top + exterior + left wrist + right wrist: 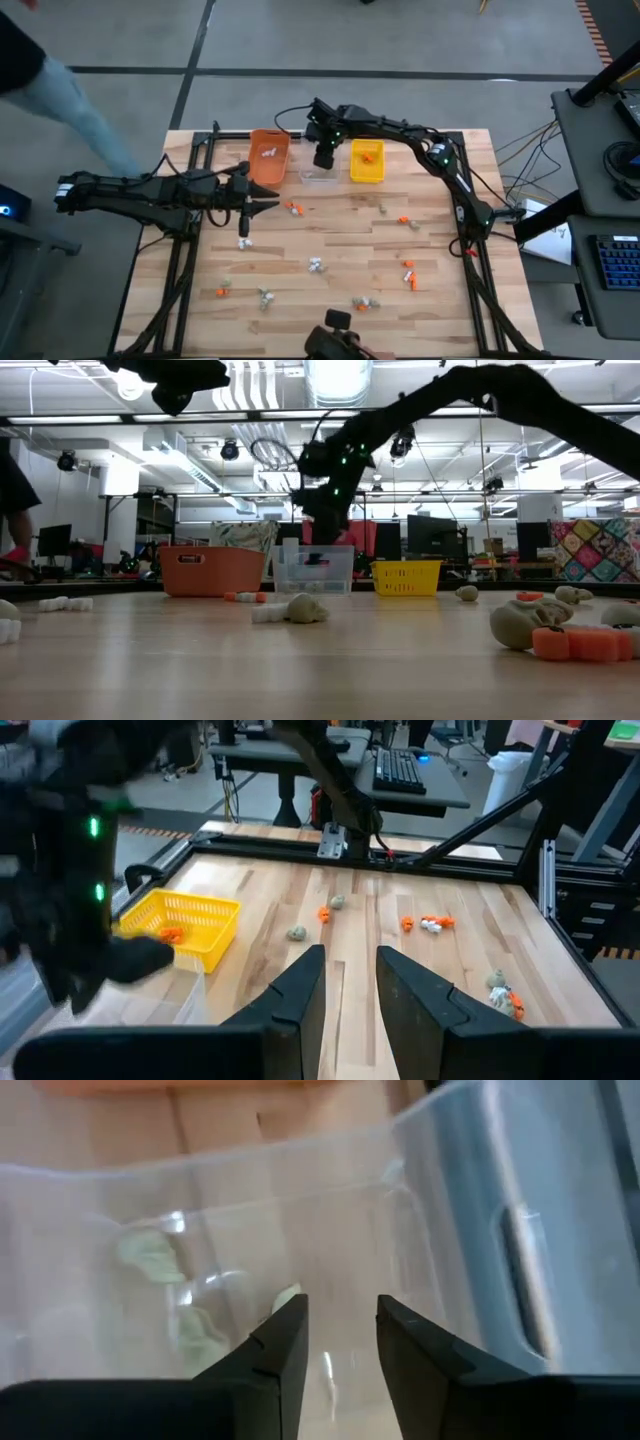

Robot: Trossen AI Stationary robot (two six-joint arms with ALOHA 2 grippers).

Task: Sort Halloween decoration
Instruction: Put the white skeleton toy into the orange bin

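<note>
Right now your right hand [340, 1330] hangs over the clear bin [320, 172], fingers apart, empty; left hand [348, 982] above the counter [340, 245], fingers apart, empty.

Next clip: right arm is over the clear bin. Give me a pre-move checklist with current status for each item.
1. Right gripper above the clear rectangular plastic bin: ok.
2. Right fingers parted, nothing between them: ok.
3. Pale grey-tan trinkets lying inside the clear bin: ok.
4. Left gripper away from the bins, over bare wooden table, fingers apart and empty: ok.
5. Sorting finished: not ok; orange trinkets and others remain scattered on the table.
6. Which trinket was just dropped: cannot tell.
</note>
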